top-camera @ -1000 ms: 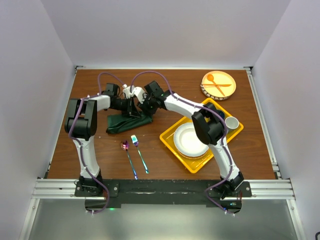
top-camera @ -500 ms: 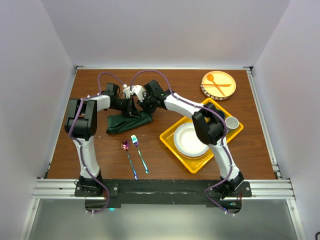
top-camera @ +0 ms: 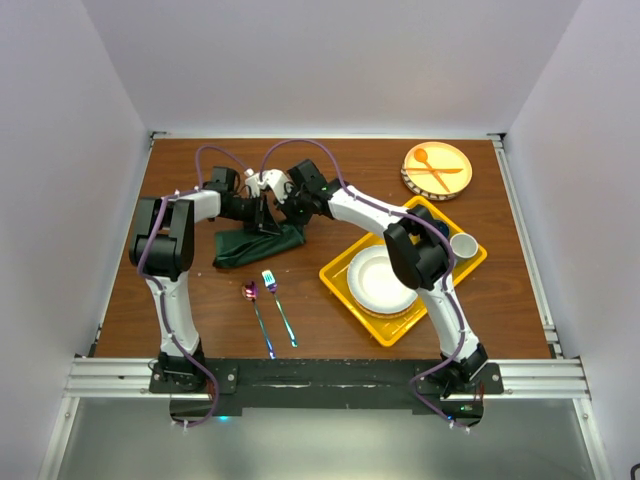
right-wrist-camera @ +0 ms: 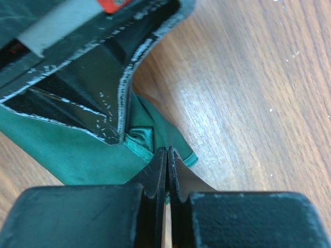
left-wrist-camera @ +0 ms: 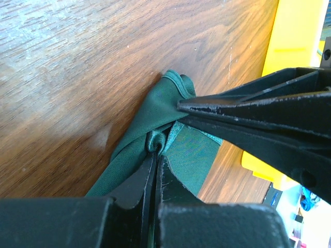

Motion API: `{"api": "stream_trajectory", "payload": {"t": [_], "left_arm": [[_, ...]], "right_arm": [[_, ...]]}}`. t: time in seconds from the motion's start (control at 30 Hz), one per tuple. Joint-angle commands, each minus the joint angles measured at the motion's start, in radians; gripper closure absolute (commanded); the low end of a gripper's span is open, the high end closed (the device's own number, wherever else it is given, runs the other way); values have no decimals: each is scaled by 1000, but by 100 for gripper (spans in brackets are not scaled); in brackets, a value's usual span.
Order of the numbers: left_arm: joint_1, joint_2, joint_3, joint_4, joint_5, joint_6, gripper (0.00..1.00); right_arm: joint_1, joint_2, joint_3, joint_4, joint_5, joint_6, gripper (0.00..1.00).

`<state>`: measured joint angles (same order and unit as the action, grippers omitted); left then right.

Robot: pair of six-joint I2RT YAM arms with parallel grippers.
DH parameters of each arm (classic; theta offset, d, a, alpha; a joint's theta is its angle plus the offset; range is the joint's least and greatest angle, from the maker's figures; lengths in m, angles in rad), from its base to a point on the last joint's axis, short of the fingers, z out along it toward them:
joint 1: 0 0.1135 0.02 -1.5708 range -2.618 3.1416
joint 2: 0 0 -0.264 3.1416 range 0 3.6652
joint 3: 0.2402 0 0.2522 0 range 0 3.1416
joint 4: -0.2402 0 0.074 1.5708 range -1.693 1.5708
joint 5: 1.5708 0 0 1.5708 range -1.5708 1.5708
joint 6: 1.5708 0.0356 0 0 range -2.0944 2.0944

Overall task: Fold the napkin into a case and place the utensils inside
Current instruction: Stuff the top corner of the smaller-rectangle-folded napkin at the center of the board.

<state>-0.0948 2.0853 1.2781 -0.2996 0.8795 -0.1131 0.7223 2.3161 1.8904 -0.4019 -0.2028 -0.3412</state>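
Observation:
The dark green napkin point(top-camera: 252, 244) lies crumpled on the brown table, left of centre. Both grippers meet at its far right corner. My left gripper point(top-camera: 266, 216) is shut on a bunched fold of the napkin point(left-wrist-camera: 191, 155), its tips pinching cloth point(left-wrist-camera: 156, 146). My right gripper point(top-camera: 286, 215) is shut on the napkin's hemmed edge point(right-wrist-camera: 135, 140), its tips point(right-wrist-camera: 166, 151) pressed together right beside the left fingers point(right-wrist-camera: 77, 98). The right fingers point(left-wrist-camera: 253, 111) cross the left wrist view. The shiny spoon point(top-camera: 257, 318) and fork point(top-camera: 279, 306) lie side by side on the table nearer the arm bases.
A yellow tray point(top-camera: 345, 283) at the right holds a white plate point(top-camera: 380, 280), a white cup point(top-camera: 462, 245) and a dark bowl. A round orange plate point(top-camera: 437, 168) with an orange spoon and fork sits at the back right.
My right gripper's jaws have closed onto the napkin's edge. Both arms have barely moved and the left keeps its grip.

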Motion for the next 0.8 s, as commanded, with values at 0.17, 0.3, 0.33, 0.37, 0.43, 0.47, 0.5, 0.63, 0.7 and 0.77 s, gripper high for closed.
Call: {"api": "stream_trajectory", "payload": {"t": [0.17, 0.3, 0.33, 0.37, 0.43, 0.47, 0.5, 0.63, 0.7, 0.77], "left_arm": [[-29, -48, 13, 62, 32, -85, 100], [-29, -57, 30, 83, 50, -105, 100], [-29, -56, 35, 82, 52, -108, 100], [-29, -57, 36, 85, 50, -111, 100], [-28, -64, 36, 93, 49, -117, 100], [-26, -68, 35, 99, 50, -123, 100], [-26, -70, 35, 103, 50, -125, 100], [-14, -57, 32, 106, 39, -117, 100], [-2, -48, 24, 114, 23, -103, 100], [9, -22, 21, 106, 12, -85, 100]], "right_arm": [[16, -55, -10, 43, -47, -28, 100], [17, -60, -19, 43, -53, -33, 100], [16, -60, -24, 43, -56, -33, 100], [17, -60, -25, 43, -55, -35, 100], [17, -60, -27, 46, -53, -35, 100], [17, -61, -28, 48, -49, -36, 100], [17, -61, -30, 48, -49, -35, 100], [19, -63, -33, 55, -46, -36, 100], [19, -64, -33, 58, -43, -38, 100], [19, -64, -33, 63, -40, -36, 100]]}}
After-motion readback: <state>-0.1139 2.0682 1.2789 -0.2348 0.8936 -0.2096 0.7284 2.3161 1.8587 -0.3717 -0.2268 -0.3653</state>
